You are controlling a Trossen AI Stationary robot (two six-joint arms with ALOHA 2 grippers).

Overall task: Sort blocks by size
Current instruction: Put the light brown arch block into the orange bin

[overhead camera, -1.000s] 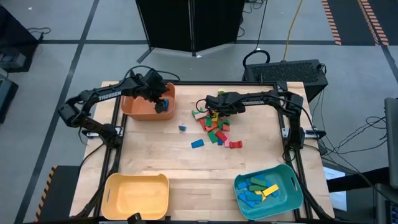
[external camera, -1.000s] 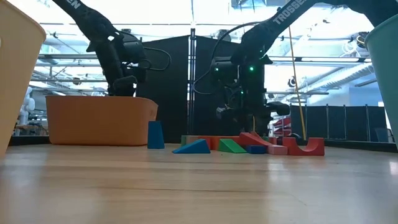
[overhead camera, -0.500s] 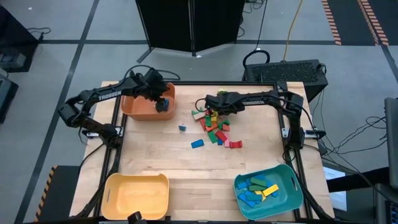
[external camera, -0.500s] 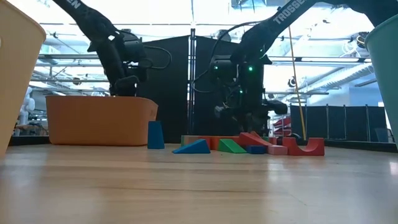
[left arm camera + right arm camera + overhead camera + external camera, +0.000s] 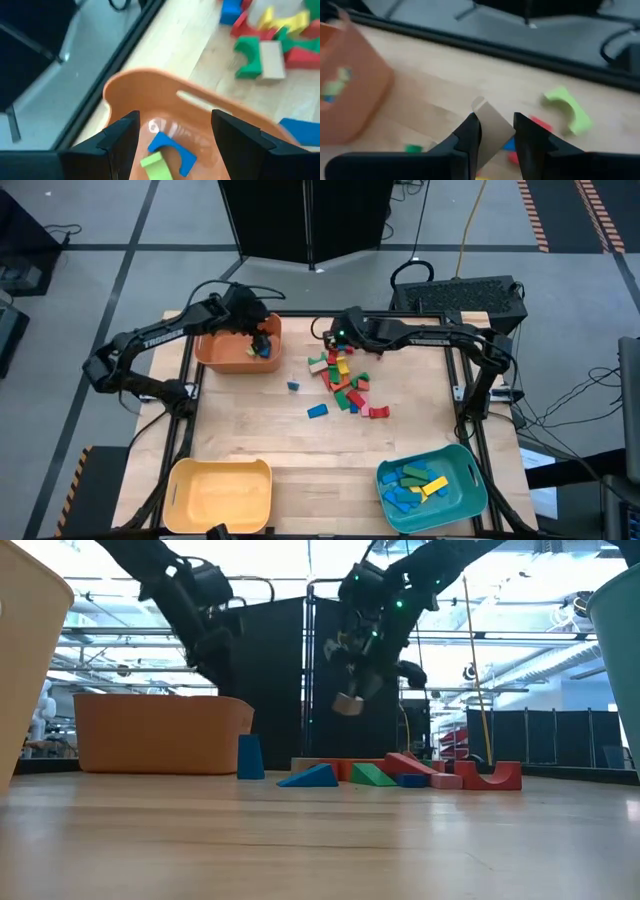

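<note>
The wooden counter [image 5: 260,440] carries three plastic bins: an orange bin [image 5: 222,352] at the far left, a yellow bin [image 5: 220,495] at the near left corner, and a teal bin [image 5: 432,485] at the near right corner. The teal one has a heap of blue blocks and a yellow one lying in it; I can't make out anything in the yellow one from above. The left arm reaches over the orange bin, and its left gripper [image 5: 172,135] hangs just above the bin's inside with its fingers spread wide and nothing between them; below it in the bin lie a blue arch [image 5: 172,150] and a green block [image 5: 155,165]. The right arm stretches in from the right side, and the right gripper [image 5: 495,132] is lifted clear of the counter near the far edge, its fingers pinched narrow on a plain tan block [image 5: 490,130], which hangs tilted in the air above the loose pile in the level view [image 5: 348,705]. That pile of blocks [image 5: 345,380] sits in the middle of the counter, red, green, yellow and blue pieces jumbled together, with a red arch [image 5: 495,775] at its right end. A blue wedge [image 5: 317,411] lies a little apart toward the near side, and a small blue block [image 5: 293,386] stands alone between the pile and the orange bin.
</note>
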